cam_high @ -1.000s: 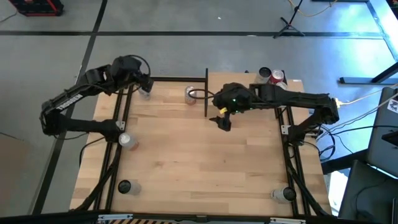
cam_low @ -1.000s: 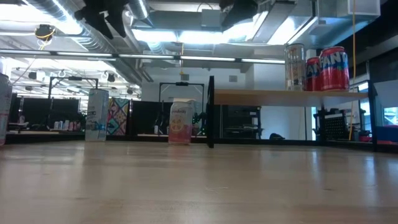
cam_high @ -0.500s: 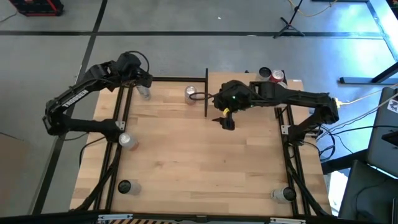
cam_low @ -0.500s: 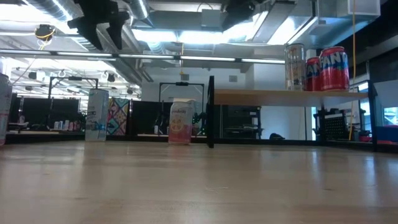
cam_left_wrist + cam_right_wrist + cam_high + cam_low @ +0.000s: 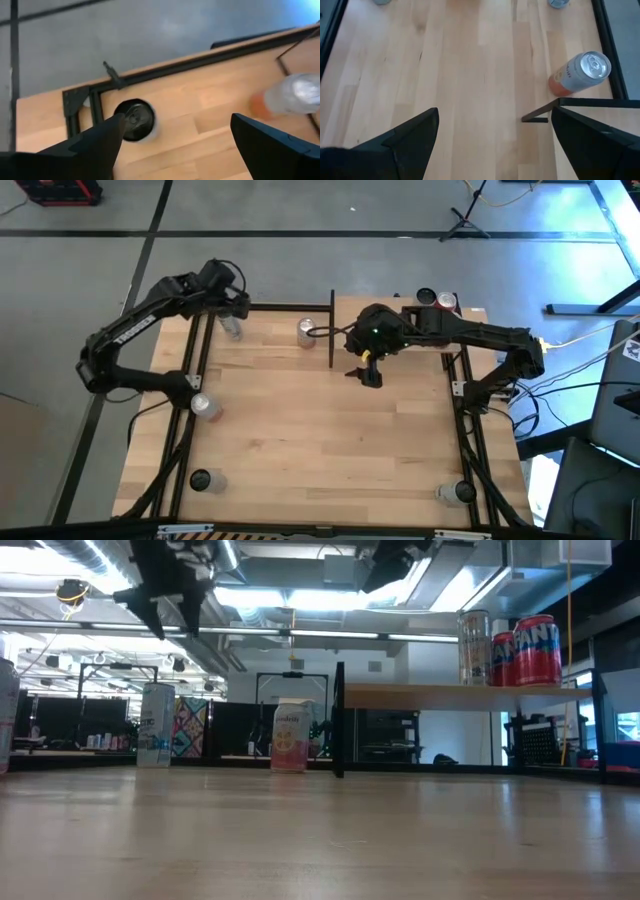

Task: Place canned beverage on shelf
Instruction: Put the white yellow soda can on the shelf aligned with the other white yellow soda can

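Pale-wood desk point(image 5: 300, 430): the left hand point(image 5: 232, 308) hangs spread and empty straight above the upright far-left can point(image 5: 233, 329), shelf point(image 5: 400, 315) well right.

Even overhead light is falling on the bench point(image 5: 320, 430), throwing only soft shadows. In the low view, ceiling lamps point(image 5: 300, 595) are glaring white. In the left wrist view, a pale can point(image 5: 295, 95) is smearing with blur.
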Available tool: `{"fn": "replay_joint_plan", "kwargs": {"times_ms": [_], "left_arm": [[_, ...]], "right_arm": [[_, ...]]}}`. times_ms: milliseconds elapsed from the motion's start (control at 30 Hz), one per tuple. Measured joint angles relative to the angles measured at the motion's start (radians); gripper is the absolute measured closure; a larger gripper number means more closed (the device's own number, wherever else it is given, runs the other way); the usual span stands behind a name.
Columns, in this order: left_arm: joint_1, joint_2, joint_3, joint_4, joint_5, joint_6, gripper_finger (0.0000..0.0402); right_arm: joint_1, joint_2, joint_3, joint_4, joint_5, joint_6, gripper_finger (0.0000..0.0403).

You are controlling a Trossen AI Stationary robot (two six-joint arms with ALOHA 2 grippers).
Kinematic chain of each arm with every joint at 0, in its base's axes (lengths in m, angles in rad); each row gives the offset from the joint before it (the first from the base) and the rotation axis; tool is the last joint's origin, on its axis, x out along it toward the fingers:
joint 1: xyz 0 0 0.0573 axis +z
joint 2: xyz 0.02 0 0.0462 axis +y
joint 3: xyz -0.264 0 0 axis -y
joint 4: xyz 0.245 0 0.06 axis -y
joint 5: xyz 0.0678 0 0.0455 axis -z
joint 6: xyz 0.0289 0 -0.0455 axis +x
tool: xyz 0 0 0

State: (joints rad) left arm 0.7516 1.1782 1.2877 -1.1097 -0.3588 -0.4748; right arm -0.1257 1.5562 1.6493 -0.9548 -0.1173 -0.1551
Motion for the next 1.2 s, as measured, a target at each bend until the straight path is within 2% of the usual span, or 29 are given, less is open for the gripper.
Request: {"fn": "replay_joint_plan", "kwargs": {"times_ms": [433, 800, 967, 1100, 1200], "left_arm": [[0.112, 0.113, 0.000, -0.097, -0.031, 0.040, 0.0048], [0.124, 0.132, 0.000, -0.086, -0.013, 0.085, 0.0048], [0.118, 0.115, -0.001, -0.086, 0.060, 0.112, 0.0048], [0.051, 0.074, -0.001, -0.079, 0.102, 0.118, 0.0048], [-0.005, 0.017, -0.001, -0.079, 0.172, 0.146, 0.0048]], "right_arm": [[0.000, 0.000, 0.000, -0.011, -0.008, 0.000, 0.0029], [0.000, 0.000, 0.000, -0.012, -0.008, 0.000, 0.0029], [0.000, 0.000, 0.000, -0.024, -0.008, 0.000, 0.0029], [0.000, 0.000, 0.000, -0.023, -0.008, 0.000, 0.0029], [0.000, 0.000, 0.001, -0.013, -0.007, 0.000, 0.0029]]}}
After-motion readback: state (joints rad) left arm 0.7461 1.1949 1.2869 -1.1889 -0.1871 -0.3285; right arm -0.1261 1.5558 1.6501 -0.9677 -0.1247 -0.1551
